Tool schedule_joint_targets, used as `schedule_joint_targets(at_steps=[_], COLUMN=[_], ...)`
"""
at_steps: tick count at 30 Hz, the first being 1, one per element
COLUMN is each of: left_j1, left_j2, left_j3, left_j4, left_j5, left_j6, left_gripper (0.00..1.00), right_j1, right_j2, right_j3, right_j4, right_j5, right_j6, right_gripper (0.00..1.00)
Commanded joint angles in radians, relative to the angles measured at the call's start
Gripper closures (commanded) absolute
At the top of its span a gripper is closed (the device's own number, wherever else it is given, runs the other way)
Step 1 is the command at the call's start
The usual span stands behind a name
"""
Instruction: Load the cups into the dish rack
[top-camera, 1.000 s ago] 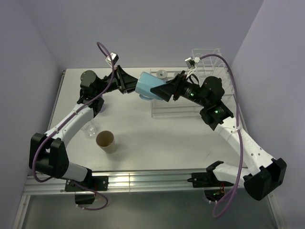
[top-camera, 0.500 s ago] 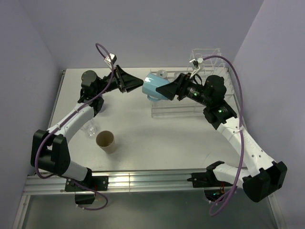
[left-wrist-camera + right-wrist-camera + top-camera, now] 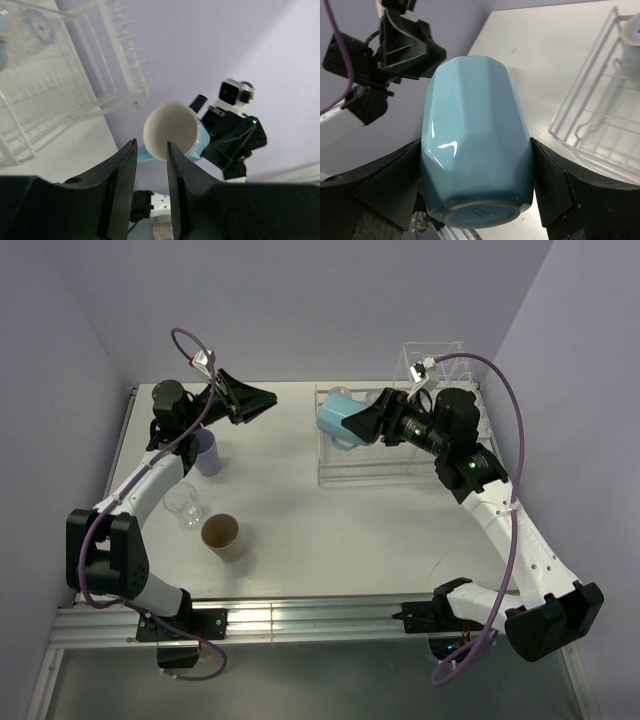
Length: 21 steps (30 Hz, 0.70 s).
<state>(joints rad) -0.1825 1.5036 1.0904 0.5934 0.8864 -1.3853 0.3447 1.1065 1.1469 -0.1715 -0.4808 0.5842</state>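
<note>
Over the dish rack [image 3: 385,470], right pincer [image 3: 355,424] pinches the blue mug [image 3: 335,416] sideways for loading; left pincer [image 3: 266,397] hangs spread, empty.

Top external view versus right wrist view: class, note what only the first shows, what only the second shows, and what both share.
Only the top external view shows the lavender tumbler, the clear glass and the tan cup standing on the left side of the table, plus both whole arms. Only the right wrist view shows the underside of the light blue mug close up, with faint print on it. Both show that mug clamped in the right gripper, the white dish rack, and the open left gripper facing it.
</note>
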Motion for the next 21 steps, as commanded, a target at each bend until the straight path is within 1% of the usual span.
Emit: schedule_joint_targets(at_steps=[1, 2, 3, 5, 6, 8, 9, 10, 11, 12, 16, 17, 21], left_j1=[0.028, 0.031, 0.032, 0.034, 0.032, 0.032, 0.032, 0.032, 0.032, 0.032, 0.032, 0.032, 0.032], left_j2=[-0.009, -0.019, -0.023, -0.045, -0.051, -0.072, -0.078, -0.098, -0.111, -0.123, -0.193, -0.203, -0.243], left_j3=[0.081, 0.092, 0.101, 0.127, 0.140, 0.186, 0.199, 0.235, 0.250, 0.262, 0.322, 0.331, 0.338], left_j4=[-0.127, -0.201, -0.237, -0.308, -0.399, -0.498, -0.591, -0.657, -0.708, -0.786, -0.938, -0.963, -1.030], left_j5=[-0.047, -0.056, -0.066, -0.104, -0.119, -0.167, -0.187, -0.235, -0.259, -0.282, -0.368, -0.388, -0.394], left_j6=[0.121, 0.144, 0.187, 0.225, 0.274, 0.322, 0.371, 0.397, 0.448, 0.468, 0.555, 0.583, 0.631], left_gripper=[0.64, 0.64, 0.64, 0.64, 0.64, 0.64, 0.64, 0.64, 0.63, 0.63, 0.62, 0.61, 0.61], right_j1=[-0.016, -0.016, -0.016, -0.018, -0.018, -0.018, -0.016, -0.018, -0.016, -0.016, -0.012, -0.009, 0.022], right_j2=[0.010, 0.036, 0.050, 0.105, 0.127, 0.194, 0.220, 0.245, 0.297, 0.324, 0.441, 0.491, 0.604], right_j3=[0.152, 0.172, 0.191, 0.258, 0.281, 0.358, 0.382, 0.436, 0.462, 0.485, 0.614, 0.640, 0.744], right_j4=[-0.043, -0.069, -0.097, -0.173, -0.201, -0.275, -0.301, -0.350, -0.371, -0.394, -0.492, -0.511, -0.592], right_j5=[0.085, 0.105, 0.148, 0.186, 0.233, 0.275, 0.312, 0.333, 0.356, 0.375, 0.438, 0.452, 0.527], right_j6=[-0.064, -0.092, -0.105, -0.142, -0.155, -0.191, -0.201, -0.211, -0.230, -0.237, -0.282, -0.297, -0.334], right_gripper=[1.00, 1.00, 1.00, 1.00, 1.00, 1.00, 1.00, 1.00, 1.00, 1.00, 1.00, 1.00, 1.00])
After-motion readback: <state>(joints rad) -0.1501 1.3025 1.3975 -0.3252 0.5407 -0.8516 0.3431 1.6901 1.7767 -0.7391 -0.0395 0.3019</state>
